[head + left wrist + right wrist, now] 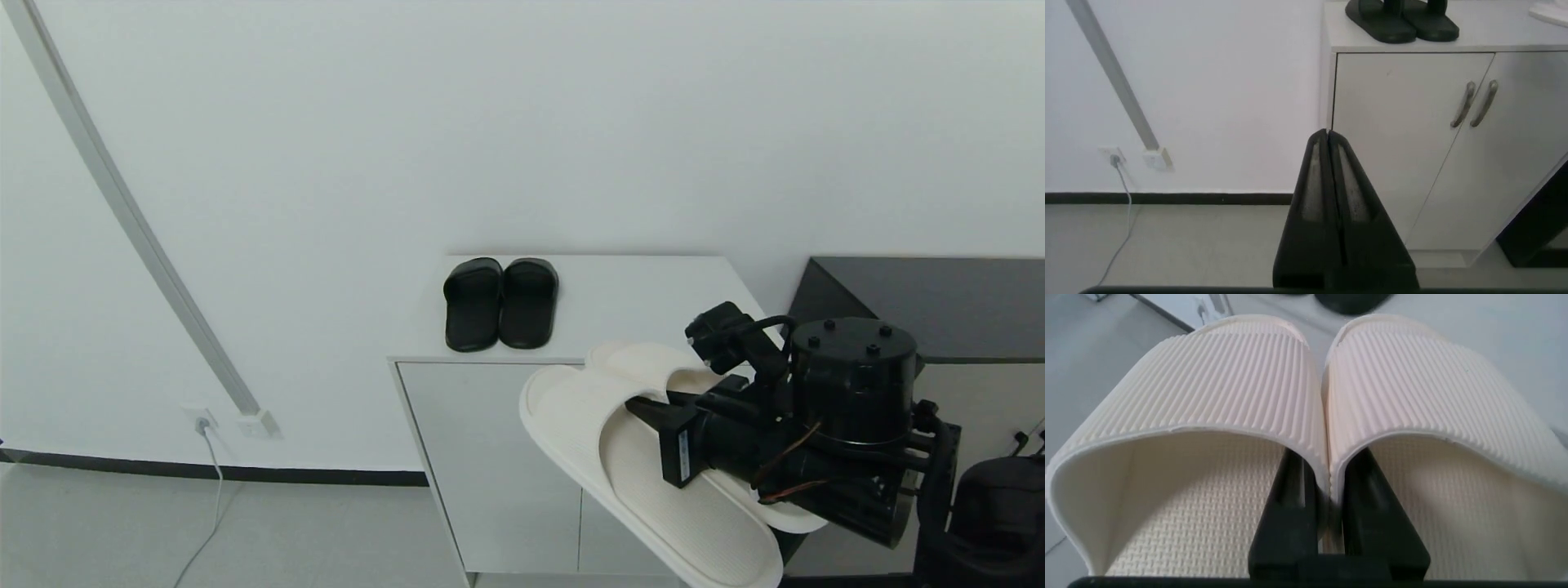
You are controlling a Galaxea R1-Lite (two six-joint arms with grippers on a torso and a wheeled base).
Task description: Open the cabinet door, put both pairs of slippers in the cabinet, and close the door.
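Holding the white slippers [588, 433] [1225, 384] in the air just in front of the cabinet [490, 457] [1396, 147], before the right half of its front and about level with its top edge. Pinching both at once with the right gripper [649, 406] [1327, 498], fingers [1290, 514] closed on the two inner strap walls pressed together between them, ribbed straps arching to either side. Carrying the pair tilted, one end close to the cabinet's top front edge, the other lower and farther out from it. Well apart from the black slippers [500, 302] [1400, 16], set side by side and touching on the cabinet's top, at its left end near the front edge. Seeing both cabinet doors shut, with two upright metal handles [1463, 104] just beside each other at the middle seam. Hanging the left gripper [1328, 188] out from the cabinet's left front corner, lower than its top, fingers pressed flat together with nothing between them. Noting, left of the cabinet and low on the wall, a wall socket [202, 422] [1110, 153] with a pale cable [214, 498] dropping from it, and a slanted grey trunking [122, 204] rising above. Noting, just beside the cabinet's right side, a dark grey unit [939, 302].
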